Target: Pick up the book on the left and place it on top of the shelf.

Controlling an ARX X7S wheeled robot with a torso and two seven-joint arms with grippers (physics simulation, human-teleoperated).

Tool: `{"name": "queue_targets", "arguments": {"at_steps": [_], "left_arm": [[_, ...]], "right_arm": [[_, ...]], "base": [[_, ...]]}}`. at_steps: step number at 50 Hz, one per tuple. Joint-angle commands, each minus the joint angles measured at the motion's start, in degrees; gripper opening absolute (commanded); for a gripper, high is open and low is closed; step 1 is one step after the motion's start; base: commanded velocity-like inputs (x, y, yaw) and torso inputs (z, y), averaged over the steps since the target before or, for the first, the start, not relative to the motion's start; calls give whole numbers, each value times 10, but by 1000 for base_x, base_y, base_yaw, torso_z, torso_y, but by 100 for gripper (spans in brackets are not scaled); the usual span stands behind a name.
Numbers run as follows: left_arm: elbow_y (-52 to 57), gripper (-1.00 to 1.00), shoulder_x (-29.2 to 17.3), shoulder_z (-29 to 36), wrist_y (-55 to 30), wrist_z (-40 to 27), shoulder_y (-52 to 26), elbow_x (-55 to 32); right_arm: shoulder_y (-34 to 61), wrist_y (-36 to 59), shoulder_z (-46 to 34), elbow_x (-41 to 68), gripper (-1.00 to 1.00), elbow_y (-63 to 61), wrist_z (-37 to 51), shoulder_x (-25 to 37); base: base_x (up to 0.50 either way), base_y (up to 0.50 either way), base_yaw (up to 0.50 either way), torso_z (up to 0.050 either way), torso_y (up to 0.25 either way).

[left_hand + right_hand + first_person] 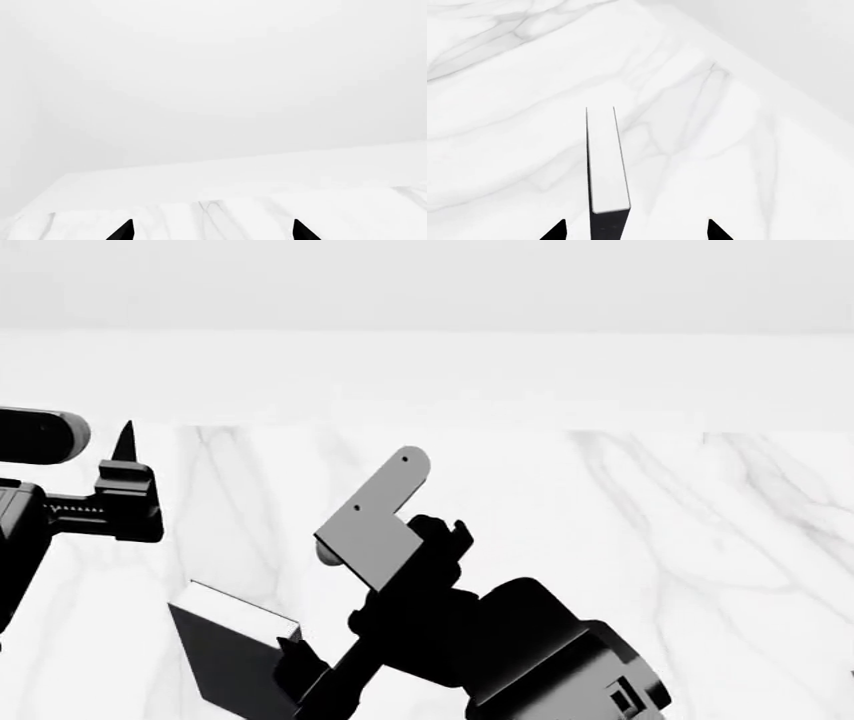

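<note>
Head cam looked down over a white marble-veined counter [641, 530] w/ a pale wall behind. The right arm [507, 660] filled the lower middle of that view, black housing w/ a grey angled bracket [380, 520] sticking up from it. Just left of and below the arm sat the book [220, 650], dark charcoal cover w/ a white page edge along its top, partly hidden by the arm.

Right wrist cam gave the clearest look: the book [606, 165] stood upright on the counter [507, 100], white page edge facing the cam, dark cover showing at the near end. The right gripper [636, 231] had its two black fingertips [557, 231] spread wide, one each side of the book, w/ a gap visible on both sides, so not touching it. The book ran lengthwise away from the gripper, nearer the left tip than the right one.

The left gripper [127, 465] sat at the far left edge of the head view, well apart from the book, one pointed tip sticking up. In the left wrist cam the left gripper [212, 231] showed both black tips [122, 231] set wide apart w/ nothing between them, only counter [233, 175] and wall beyond.

No shelf visible in any view.
</note>
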Motion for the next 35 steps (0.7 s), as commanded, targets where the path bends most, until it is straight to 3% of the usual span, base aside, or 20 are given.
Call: {"name": "queue_targets", "arguments": {"at_steps": [1,29,35], "left_arm": [[-1,100,11,-14,3,13,1,6],[11,100,7,-15,-2,7,4,-2],[14,100,5,-15,-4,6,3,-5]], "right_arm": [[2,-37,-3,-17,100,68,-31,-37],[36,-200,-47,-34,100,349,-81,-131],[56,-246,-104,23,100,417,-71,-140]], "base": [[0,0,0,0,0],[0,0,0,0,0],[0,0,0,0,0]]}}
